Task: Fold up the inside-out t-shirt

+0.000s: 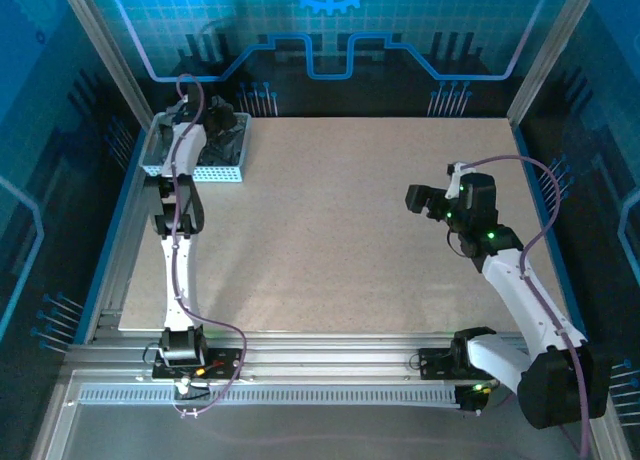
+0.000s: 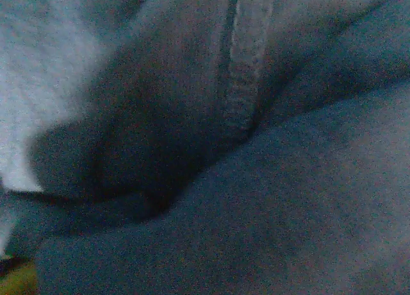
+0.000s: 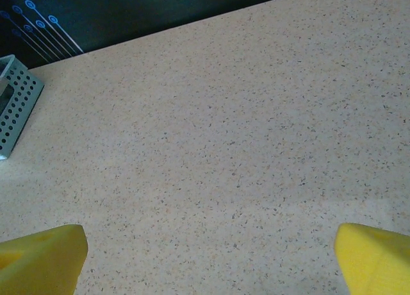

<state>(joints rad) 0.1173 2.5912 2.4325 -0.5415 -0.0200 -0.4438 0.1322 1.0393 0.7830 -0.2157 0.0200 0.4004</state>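
Left arm (image 1: pixel 178 230) is stretching along the left edge of the tabletop (image 1: pixel 340 240). The left tool (image 1: pixel 205 128) is dipping into the light blue mesh basket (image 1: pixel 200 172), which is sitting at the far-left corner. The inside-out t-shirt (image 1: pixel 230 138) is lying bunched inside that basket, dark grey, heaping up to the rim.

Left wrist camera is sitting right up against the t-shirt (image 2: pixel 269 199): blurred dark grey folds, lighter patch at upper left. A stitched seam (image 2: pixel 246 64) is running from the top edge down into a crease. A yellow sliver (image 2: pixel 14 281) is showing at the bottom-left corner, too small to identify.

Left tool state: at least partly open; cannot tell whether it is moving. The arm is covering it from above and cloth is blocking the wrist view, so whether it is gripping the t-shirt isn't visible.

Right arm (image 1: pixel 520 280) is angling in from the near right. The right tool (image 1: pixel 420 198) is hovering over the right half of the tabletop, pointing left, well apart from the basket.

In the right wrist view its yellow fingertips (image 3: pixel 41 260) are sitting at opposite bottom corners, so the right tool (image 3: pixel 205 263) is spread wide and holding nothing. Speckled beige tabletop (image 3: pixel 211 134) is lying beneath it. A corner of the basket (image 3: pixel 16 106) is peeking in at the left edge, perforated wall facing the camera.
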